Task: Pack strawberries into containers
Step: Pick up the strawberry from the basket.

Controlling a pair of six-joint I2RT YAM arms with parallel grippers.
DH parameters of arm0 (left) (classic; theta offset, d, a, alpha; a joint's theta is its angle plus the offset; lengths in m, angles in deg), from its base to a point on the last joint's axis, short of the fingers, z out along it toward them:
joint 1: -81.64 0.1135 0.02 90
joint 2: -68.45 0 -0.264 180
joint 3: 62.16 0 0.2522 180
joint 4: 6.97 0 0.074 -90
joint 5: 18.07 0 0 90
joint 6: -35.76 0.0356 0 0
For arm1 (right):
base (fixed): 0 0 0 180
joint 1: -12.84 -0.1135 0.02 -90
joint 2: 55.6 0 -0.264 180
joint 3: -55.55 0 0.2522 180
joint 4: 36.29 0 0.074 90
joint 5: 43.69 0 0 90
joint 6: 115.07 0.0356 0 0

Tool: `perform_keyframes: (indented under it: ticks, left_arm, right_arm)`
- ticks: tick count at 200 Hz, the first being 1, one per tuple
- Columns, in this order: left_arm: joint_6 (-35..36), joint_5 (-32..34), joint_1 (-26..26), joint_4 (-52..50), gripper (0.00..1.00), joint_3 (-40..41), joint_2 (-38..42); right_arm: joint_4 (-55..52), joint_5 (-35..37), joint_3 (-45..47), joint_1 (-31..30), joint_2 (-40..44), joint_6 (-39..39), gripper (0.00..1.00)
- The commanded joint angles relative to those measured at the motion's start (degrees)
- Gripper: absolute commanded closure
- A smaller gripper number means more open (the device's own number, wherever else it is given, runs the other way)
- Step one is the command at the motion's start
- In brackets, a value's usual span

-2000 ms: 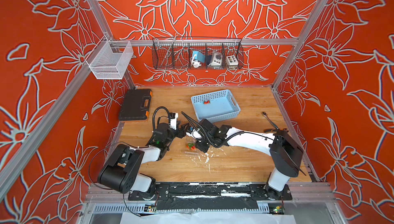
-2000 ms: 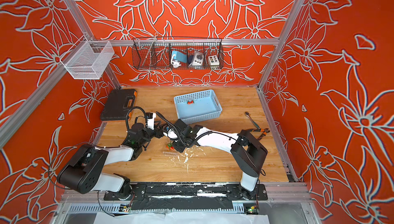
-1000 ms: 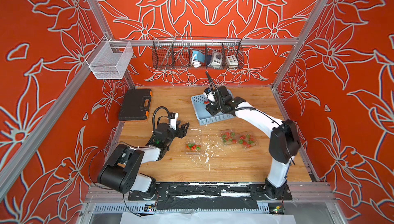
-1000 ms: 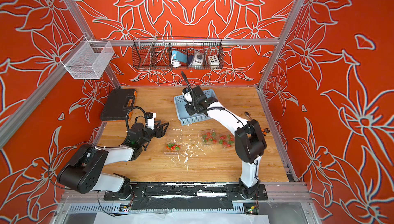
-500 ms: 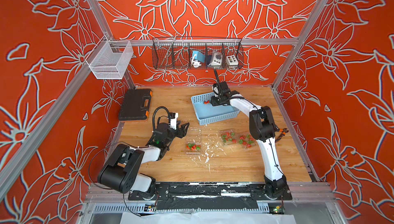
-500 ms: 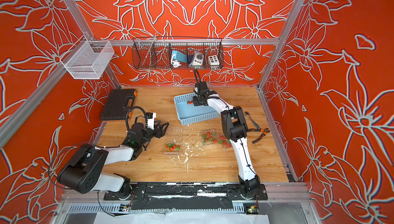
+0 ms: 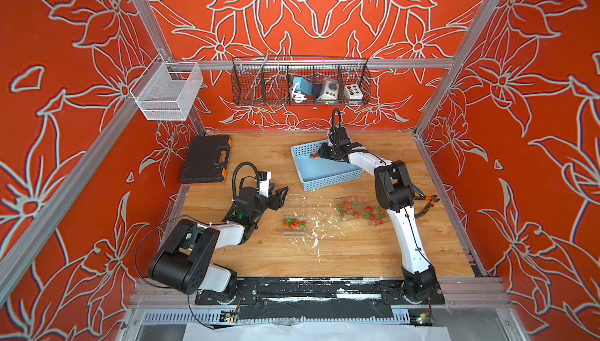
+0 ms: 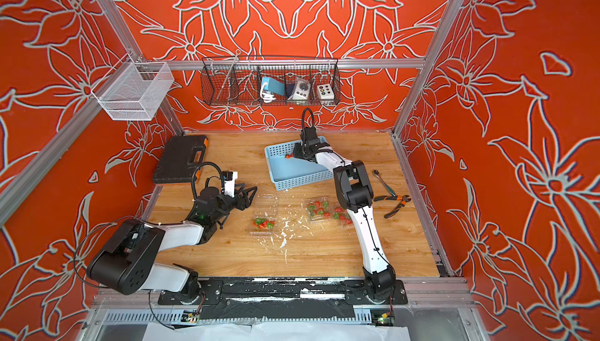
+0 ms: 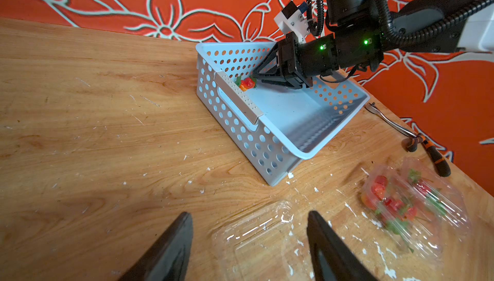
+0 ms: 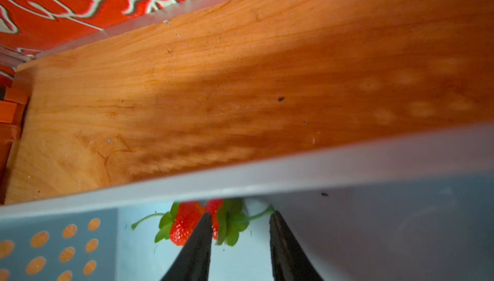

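Two strawberries [image 10: 185, 224] lie in the blue basket [image 7: 328, 178], upper centre in both top views. The right gripper [image 10: 240, 215] is spread around one leafy cap. Below, three clear containers [image 7: 293, 222] hold berries. The left gripper [image 9: 248, 214] hangs spread by the leftmost. Pliers [image 8: 394, 204] lie right.

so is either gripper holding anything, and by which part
Nothing held. Right gripper open, straddling a green-capped red strawberry in the light-blue perforated plastic basket; left gripper open.
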Motion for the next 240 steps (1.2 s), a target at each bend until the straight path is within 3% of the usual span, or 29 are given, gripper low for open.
perform_keyframes:
  ticks: [1, 54, 121, 193, 240]
  left_arm:
    - [0.53, -0.32, -0.37, 0.62, 0.33, -0.88, 0.21]
    - [0.49, -0.41, -0.37, 0.61, 0.33, -0.97, 0.11]
    - [0.48, -0.43, -0.37, 0.6, 0.33, -0.97, 0.07]
    - [0.51, -0.32, -0.37, 0.62, 0.33, -0.9, 0.05]
    - [0.42, -0.4, -0.37, 0.7, 0.33, -0.84, 0.17]
  right_arm:
    - [3.24, 0.42, -0.41, 0.24, -1.64, 3.94, 0.62]
    - [3.58, 0.81, -1.64, 0.22, -3.57, 5.92, 0.65]
    - [7.57, 0.97, 0.08, 0.35, -3.11, 8.65, 0.8]
    - [13.82, -0.57, 7.19, 0.52, 2.53, 8.34, 0.96]
    - [17.75, -2.78, 15.94, 0.54, 10.78, 5.83, 1.0]
